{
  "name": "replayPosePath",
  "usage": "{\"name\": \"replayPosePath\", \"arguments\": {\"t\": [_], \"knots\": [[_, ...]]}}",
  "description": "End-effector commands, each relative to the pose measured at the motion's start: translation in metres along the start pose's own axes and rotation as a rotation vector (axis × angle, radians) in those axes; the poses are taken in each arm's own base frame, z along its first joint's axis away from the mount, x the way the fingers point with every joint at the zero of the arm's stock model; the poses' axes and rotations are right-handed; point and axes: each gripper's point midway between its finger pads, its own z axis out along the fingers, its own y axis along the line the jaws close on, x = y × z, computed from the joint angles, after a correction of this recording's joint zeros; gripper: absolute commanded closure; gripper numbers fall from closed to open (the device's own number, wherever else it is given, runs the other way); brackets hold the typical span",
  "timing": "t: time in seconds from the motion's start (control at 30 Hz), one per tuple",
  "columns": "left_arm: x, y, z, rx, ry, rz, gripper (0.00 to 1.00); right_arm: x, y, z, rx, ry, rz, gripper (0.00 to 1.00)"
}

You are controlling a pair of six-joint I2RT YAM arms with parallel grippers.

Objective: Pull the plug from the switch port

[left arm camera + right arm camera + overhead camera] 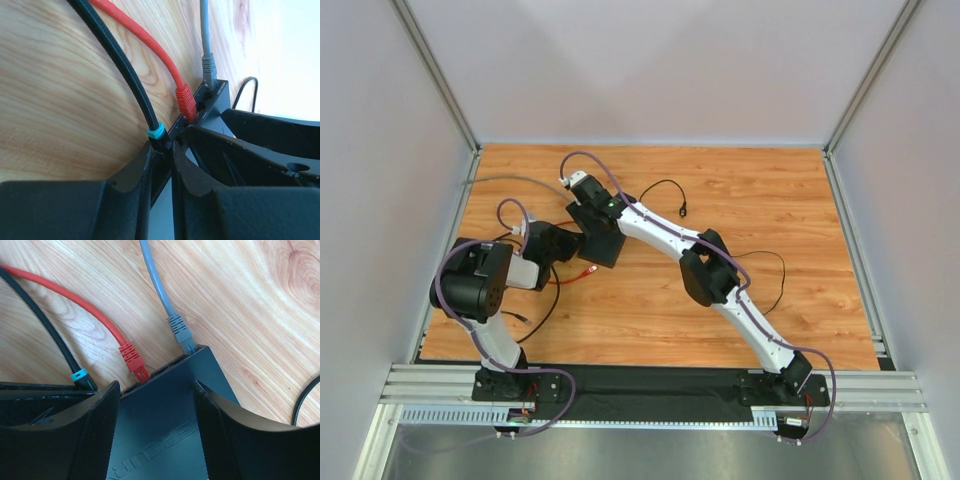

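Three plugs sit in the switch (160,415) on the worktop (240,300): black plug (80,376), red plug (132,357), grey plug (180,330). The left gripper (160,150) pinches the black plug. The right gripper (155,386) is open over the top of the switch; whether touching it, I cannot tell. Hold it firm, then draw straight out.
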Motion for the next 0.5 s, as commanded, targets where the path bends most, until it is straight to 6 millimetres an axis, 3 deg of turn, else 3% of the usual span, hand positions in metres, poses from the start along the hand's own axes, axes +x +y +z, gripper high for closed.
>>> {"name": "replayPosePath", "arguments": {"t": [0.0, 0.07, 0.1, 0.2, 0.33, 0.47], "knots": [[-0.021, 0.0, 0.007, 0.053, -0.092, -0.002, 1.0, 0.096, 0.003, 0.011, -0.052, 0.304, -0.038, 0.39], [-0.016, -0.006, 0.008, 0.1, -0.091, -0.028, 1.0, 0.097, 0.001, 0.01, -0.05, 0.304, -0.042, 0.4], [-0.011, 0.005, 0.008, 0.084, -0.086, -0.038, 1.0, 0.096, 0.001, 0.01, -0.052, 0.302, -0.04, 0.39], [-0.005, 0.004, 0.008, 0.094, -0.083, -0.043, 1.0, 0.093, -0.001, 0.01, -0.057, 0.294, -0.009, 0.38], [0.012, 0.009, 0.003, 0.054, -0.052, -0.03, 1.0, 0.074, -0.002, 0.002, -0.064, 0.226, 0.042, 0.36], [0.003, 0.012, -0.007, 0.027, -0.105, -0.027, 1.0, 0.076, -0.001, -0.001, -0.088, 0.216, 0.023, 0.36]]}}
